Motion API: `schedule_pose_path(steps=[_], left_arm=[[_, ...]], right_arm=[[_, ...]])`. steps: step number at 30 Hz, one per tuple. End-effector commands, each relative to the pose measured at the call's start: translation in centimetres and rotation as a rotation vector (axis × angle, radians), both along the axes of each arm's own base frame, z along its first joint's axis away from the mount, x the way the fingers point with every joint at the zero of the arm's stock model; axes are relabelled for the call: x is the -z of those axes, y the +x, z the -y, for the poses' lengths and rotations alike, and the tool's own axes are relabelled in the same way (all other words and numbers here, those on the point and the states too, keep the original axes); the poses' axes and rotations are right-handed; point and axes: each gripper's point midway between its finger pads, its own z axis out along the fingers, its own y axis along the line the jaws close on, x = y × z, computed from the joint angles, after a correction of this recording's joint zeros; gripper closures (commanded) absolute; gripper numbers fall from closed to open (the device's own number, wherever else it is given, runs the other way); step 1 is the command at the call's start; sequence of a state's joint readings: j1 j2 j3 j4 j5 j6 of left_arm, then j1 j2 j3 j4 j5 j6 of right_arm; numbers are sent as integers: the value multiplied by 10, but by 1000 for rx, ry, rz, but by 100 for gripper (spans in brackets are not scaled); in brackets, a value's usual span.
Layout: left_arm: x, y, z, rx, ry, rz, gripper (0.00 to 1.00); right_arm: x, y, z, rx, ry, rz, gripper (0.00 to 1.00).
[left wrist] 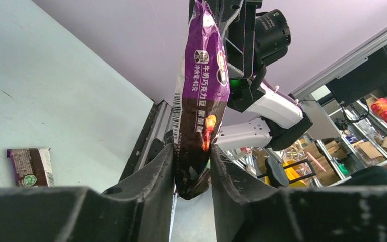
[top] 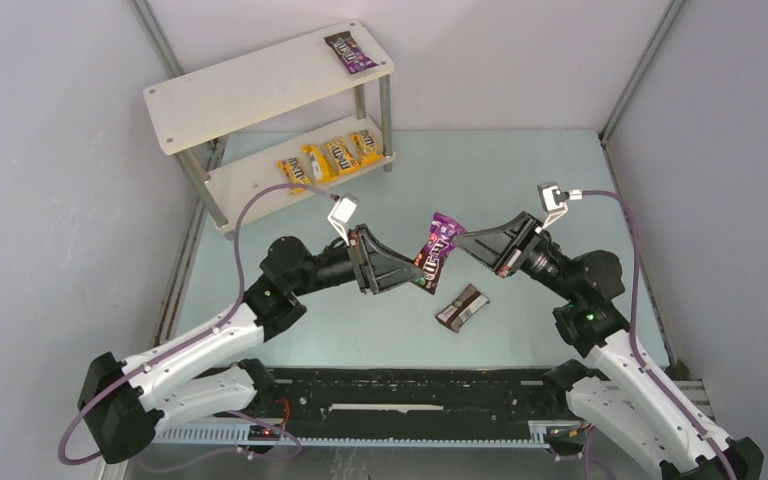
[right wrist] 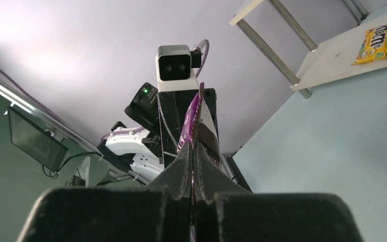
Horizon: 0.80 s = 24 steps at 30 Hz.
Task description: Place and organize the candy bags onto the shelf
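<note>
A purple candy bag [top: 440,250] hangs upright in mid-air between both arms. My right gripper [top: 457,235] is shut on its upper edge, seen edge-on in the right wrist view [right wrist: 192,151]. My left gripper [top: 425,278] is closed round the bag's lower end, and in the left wrist view both fingers [left wrist: 166,171] press the sides of the bag [left wrist: 201,85]. A dark brown bag [top: 462,307] lies flat on the table below. The shelf [top: 250,85] stands at the back left. It carries a purple bag [top: 350,52] on its top board and several yellow bags [top: 330,158] on the lower board.
The shelf's metal legs [top: 386,120] stand near the yellow bags. A black rail [top: 410,385] runs along the near table edge between the arm bases. Grey walls close in the left, back and right sides.
</note>
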State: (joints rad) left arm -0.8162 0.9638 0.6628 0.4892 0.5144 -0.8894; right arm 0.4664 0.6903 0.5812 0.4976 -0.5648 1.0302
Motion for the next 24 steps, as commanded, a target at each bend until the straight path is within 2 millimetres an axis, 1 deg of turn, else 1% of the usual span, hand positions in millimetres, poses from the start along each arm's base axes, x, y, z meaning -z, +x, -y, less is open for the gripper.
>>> schedule_pose_path(steps=[1,3,5,6,9,12,14,18,20,22,24], left_arm=[[-15,4,0,-18,4,61,68],[-13,6,0,-28,27,62,73],[-10,8,-2,-38,38,63,76],[-11,9,-3,-43,40,63,78],[-12,11,-8,-57,44,72,80],[-13,17,-15,-83,62,78,81],[-14,21,-23,-110,77,89,81],[-15,36,-45,-189,113,94,83],[-22,43,-58,-235,124,105,84],[-31,53,-75,-302,144,123,84],[-45,69,-97,-412,168,138,82]], right_arm=[[-16,-1,2,22,9,44,98],[-15,0,2,25,7,38,97],[-14,1,2,27,4,39,95],[-13,1,2,29,2,38,92],[-8,6,3,51,-16,25,76],[-3,13,8,86,-29,2,59],[1,21,12,107,-34,-15,50],[11,40,23,181,-62,-37,34],[18,53,30,236,-86,-46,27],[30,72,40,316,-126,-59,25],[49,95,50,406,-183,-84,26]])
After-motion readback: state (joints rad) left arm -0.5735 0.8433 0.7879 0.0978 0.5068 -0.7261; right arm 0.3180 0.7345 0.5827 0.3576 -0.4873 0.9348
